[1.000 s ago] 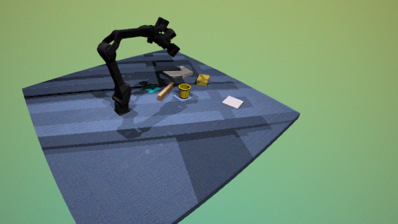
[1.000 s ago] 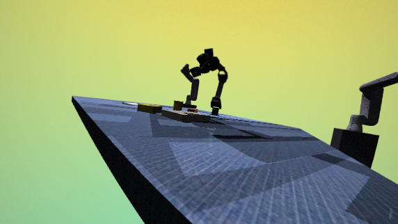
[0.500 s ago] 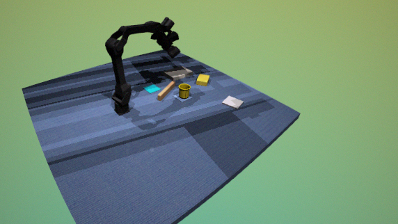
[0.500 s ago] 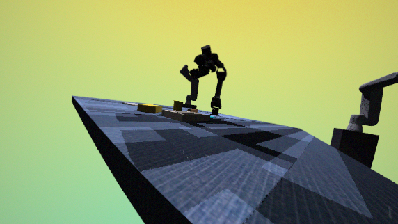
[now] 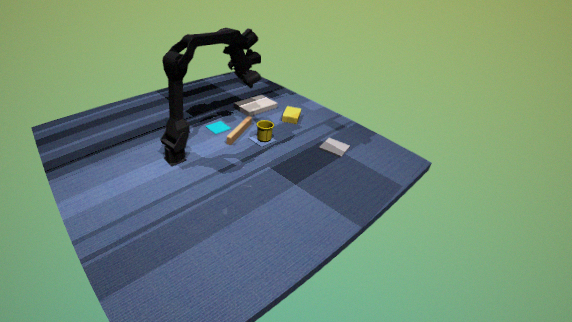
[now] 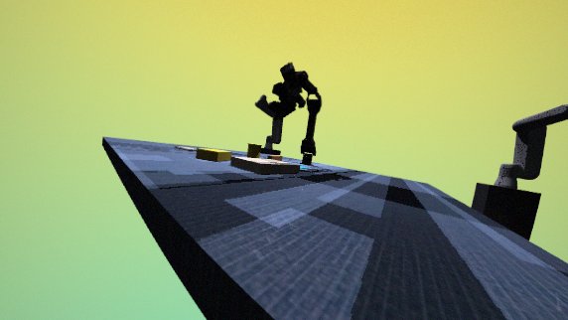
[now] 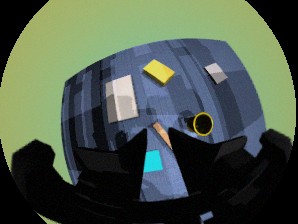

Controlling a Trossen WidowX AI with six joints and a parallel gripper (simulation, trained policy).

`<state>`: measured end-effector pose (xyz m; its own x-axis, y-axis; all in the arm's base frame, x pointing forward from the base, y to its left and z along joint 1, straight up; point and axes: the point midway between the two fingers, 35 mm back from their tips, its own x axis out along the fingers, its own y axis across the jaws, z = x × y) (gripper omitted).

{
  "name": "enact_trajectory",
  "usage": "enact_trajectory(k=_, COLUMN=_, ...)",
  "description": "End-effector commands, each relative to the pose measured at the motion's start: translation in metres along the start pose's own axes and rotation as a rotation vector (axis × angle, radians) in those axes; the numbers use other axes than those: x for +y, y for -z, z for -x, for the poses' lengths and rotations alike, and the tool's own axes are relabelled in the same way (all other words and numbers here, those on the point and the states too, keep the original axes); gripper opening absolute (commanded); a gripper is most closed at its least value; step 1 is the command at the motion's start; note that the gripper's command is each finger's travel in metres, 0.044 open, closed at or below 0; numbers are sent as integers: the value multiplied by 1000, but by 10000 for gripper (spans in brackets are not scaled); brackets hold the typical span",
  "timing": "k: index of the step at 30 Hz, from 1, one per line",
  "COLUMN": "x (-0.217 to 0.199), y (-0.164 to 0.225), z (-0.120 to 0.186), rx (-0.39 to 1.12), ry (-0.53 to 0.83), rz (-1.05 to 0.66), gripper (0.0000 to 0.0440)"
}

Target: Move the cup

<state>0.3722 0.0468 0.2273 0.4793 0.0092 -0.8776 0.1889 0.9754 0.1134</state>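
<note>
Top view: cup (image 5: 265,131) (image 6: 254,150) (image 7: 203,124) seated upright on 1 pale pad (image 5: 262,142), gripper (image 5: 254,84) (image 6: 260,101) (image 7: 157,130) held aloft, partly open, nothing gripped; marbles could be spilled if its rim were clipped during descent.

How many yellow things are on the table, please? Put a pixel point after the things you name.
2: a yellow round cup (image 5: 265,132) (image 6: 254,151) (image 7: 203,124) standing on a pale blue flat pad (image 5: 262,143), and a yellow rectangular block (image 5: 291,115) (image 6: 213,155) (image 7: 159,72) near the beige slab (image 5: 257,105) (image 6: 265,166) (image 7: 123,99). The cup's dark inside could hide more.

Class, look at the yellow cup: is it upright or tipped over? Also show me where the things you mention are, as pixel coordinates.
Upright. The yellow cup (image 5: 265,132) (image 6: 254,150) (image 7: 212,124) shows its rim on top in the top view, its base down on a pale blue pad (image 5: 270,143).
</note>
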Motion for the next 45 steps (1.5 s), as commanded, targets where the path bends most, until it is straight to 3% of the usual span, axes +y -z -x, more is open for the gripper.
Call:
enact_trajectory(k=1, x=-6, y=2, z=-7, rx=57, ry=35, rz=13, gripper=136)
enact_trajectory(k=25, x=-65, y=18, z=-41, rx=374, ry=170, rz=121, gripper=128)
enact_trajectory(k=45, x=-113, y=34, z=-86, rx=493, ry=194, rz=184, gripper=157)
